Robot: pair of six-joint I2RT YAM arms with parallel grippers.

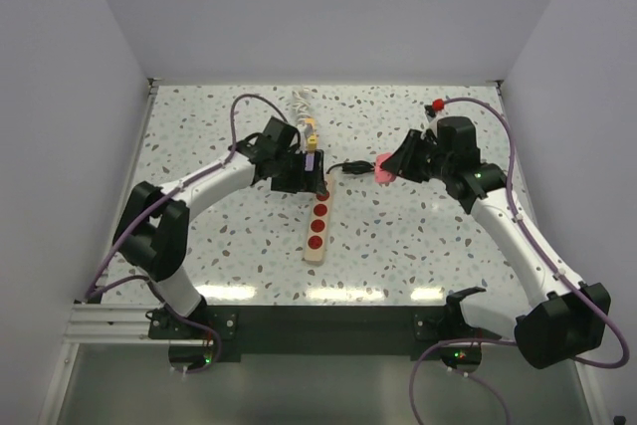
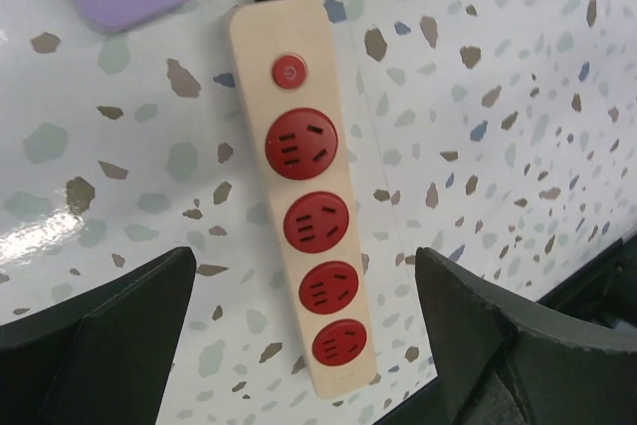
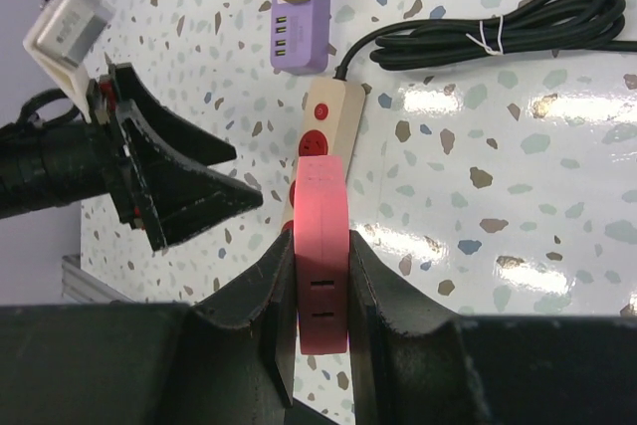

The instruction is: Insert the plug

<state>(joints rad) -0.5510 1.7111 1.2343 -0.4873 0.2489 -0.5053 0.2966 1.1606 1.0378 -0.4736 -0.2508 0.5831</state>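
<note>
Plug: likely light, stiff, slick plastic, pinched on flat sides between right fingers. Left fingers wide, empty, above power strip.

1. Power strip: on table, centre of top view, running lengthwise from lower centre upward.
2. USB block: just above the strip's upper end.
3. Cord bundle: upper right of right wrist view, right of the strip.
4. Plug: right of the strip's upper end, between the right gripper fingers.
5. Left gripper: over the strip, one finger either side in its own view.
</note>
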